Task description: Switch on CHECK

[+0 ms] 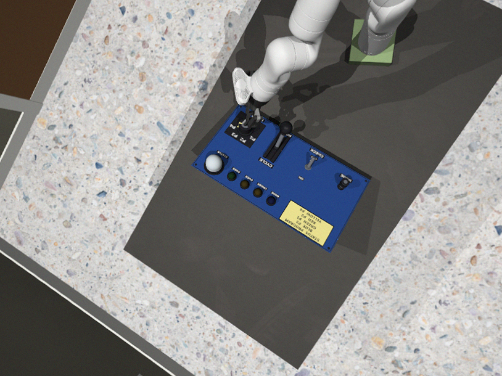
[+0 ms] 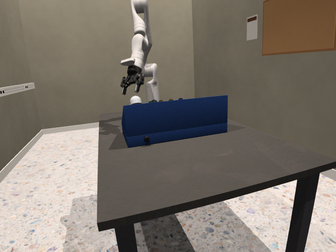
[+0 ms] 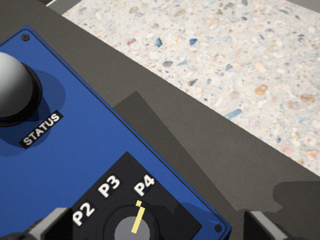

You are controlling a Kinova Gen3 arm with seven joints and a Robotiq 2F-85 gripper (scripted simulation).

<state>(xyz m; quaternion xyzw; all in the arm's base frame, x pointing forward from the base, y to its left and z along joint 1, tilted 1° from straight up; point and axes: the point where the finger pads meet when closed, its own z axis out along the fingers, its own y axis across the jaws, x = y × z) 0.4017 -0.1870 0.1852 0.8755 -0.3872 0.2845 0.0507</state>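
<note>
The blue console (image 1: 282,178) sits on the dark table. Its CHECK toggle switch (image 1: 310,162) is a small metal lever in the panel's middle right, under the CHECK label (image 1: 316,152). My gripper (image 1: 249,116) hangs open and empty above the console's program selector knob (image 3: 133,229), far left of CHECK. The knob's yellow pointer sits near P4 (image 3: 144,185). In the exterior view the gripper (image 2: 131,86) hovers well above the console's back (image 2: 175,116). The wrist view shows both fingertips at the bottom edge, wide apart.
The panel also holds a white STATUS dome (image 1: 214,162), a black-knobbed CYCLE lever (image 1: 285,128), a row of small lamps (image 1: 251,187), a black knob (image 1: 344,182) at the right and a yellow legend plate (image 1: 306,222). A green base pad (image 1: 371,42) carries the arm.
</note>
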